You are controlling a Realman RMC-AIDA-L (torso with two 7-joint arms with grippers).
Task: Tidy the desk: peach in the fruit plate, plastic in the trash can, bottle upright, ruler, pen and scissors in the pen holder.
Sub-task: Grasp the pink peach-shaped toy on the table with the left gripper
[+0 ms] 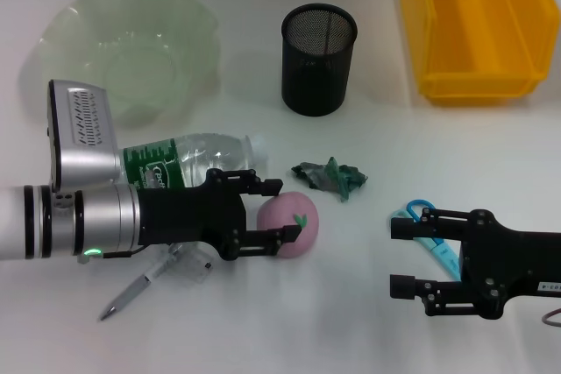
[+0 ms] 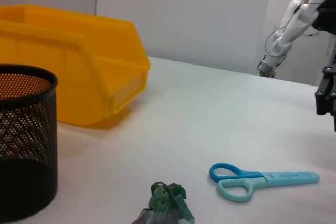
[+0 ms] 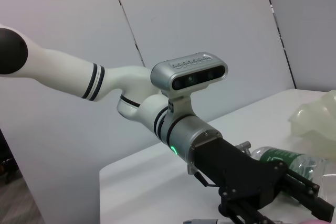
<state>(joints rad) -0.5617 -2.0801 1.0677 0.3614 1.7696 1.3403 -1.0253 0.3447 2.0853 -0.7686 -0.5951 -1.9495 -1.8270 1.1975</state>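
A pink peach (image 1: 294, 225) lies on the white table. My left gripper (image 1: 280, 211) is open, with one finger on each side of the peach's near end. A clear bottle with a green label (image 1: 188, 164) lies on its side behind the left arm. A grey pen (image 1: 138, 288) lies under that arm. Crumpled green plastic (image 1: 331, 177) lies right of the peach and shows in the left wrist view (image 2: 165, 203). Blue scissors (image 1: 431, 241) (image 2: 257, 179) lie by my open right gripper (image 1: 402, 257). No ruler is clearly seen.
A black mesh pen holder (image 1: 319, 59) (image 2: 21, 140) stands at the back centre. A pale green glass plate (image 1: 127, 45) is at the back left. A yellow bin (image 1: 478, 24) (image 2: 68, 72) is at the back right. A clear flat piece (image 1: 191, 262) shows under the left arm.
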